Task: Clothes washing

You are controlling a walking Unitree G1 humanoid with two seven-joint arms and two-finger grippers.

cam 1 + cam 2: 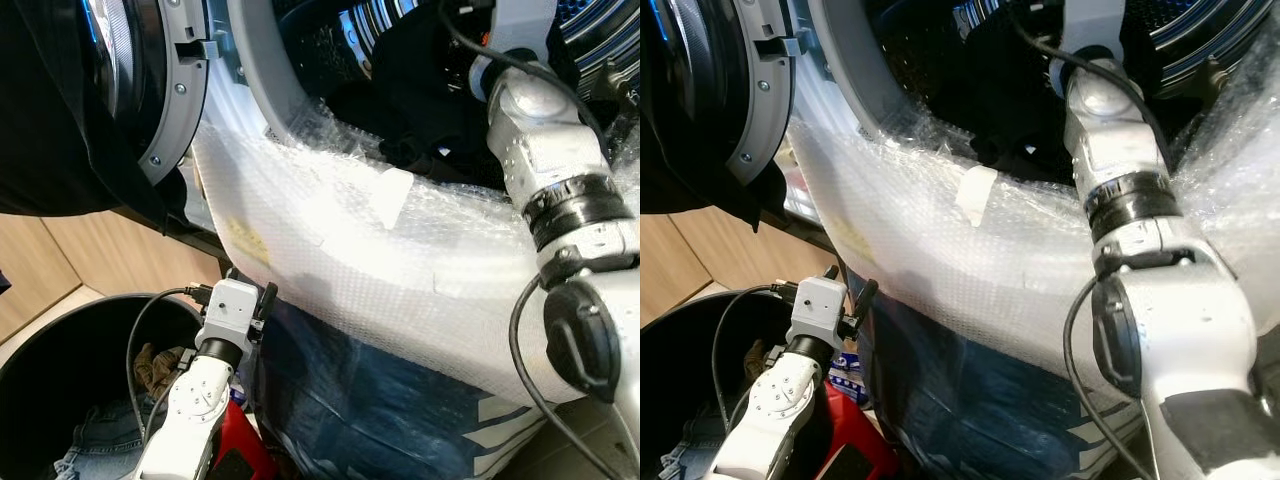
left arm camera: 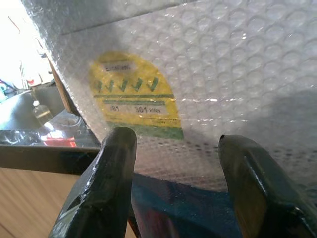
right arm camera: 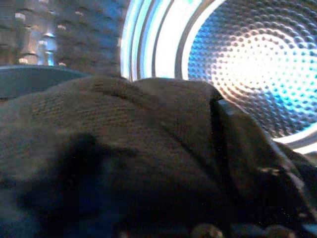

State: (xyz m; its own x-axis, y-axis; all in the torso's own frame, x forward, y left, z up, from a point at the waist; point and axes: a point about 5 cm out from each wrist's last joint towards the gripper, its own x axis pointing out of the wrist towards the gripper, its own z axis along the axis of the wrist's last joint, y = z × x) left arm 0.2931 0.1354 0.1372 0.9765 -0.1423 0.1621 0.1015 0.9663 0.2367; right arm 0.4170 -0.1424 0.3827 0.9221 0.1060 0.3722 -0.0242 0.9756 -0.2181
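Note:
The washing machine is wrapped in bubble wrap (image 1: pixel 380 270) and its round door (image 1: pixel 150 80) stands open at the left. My right arm (image 1: pixel 550 150) reaches into the drum (image 3: pixel 247 59). In there, my right gripper (image 3: pixel 163 114) is open, and a dark garment (image 3: pixel 124 148) lies over it and covers one finger. More of this dark cloth (image 1: pixel 420 120) spills at the drum mouth. My left gripper (image 1: pixel 250 285) is low, open and empty. It points at the yellow label (image 2: pixel 133 94) on the machine's wrapped front.
A black round basket (image 1: pixel 100 305) sits on the floor at lower left. It holds jeans (image 1: pixel 90 450) and a brown item (image 1: pixel 150 365). A red object (image 1: pixel 240 440) lies beside it, against the machine's dark blue lower front (image 1: pixel 370 400). Wooden cabinet fronts show at the left.

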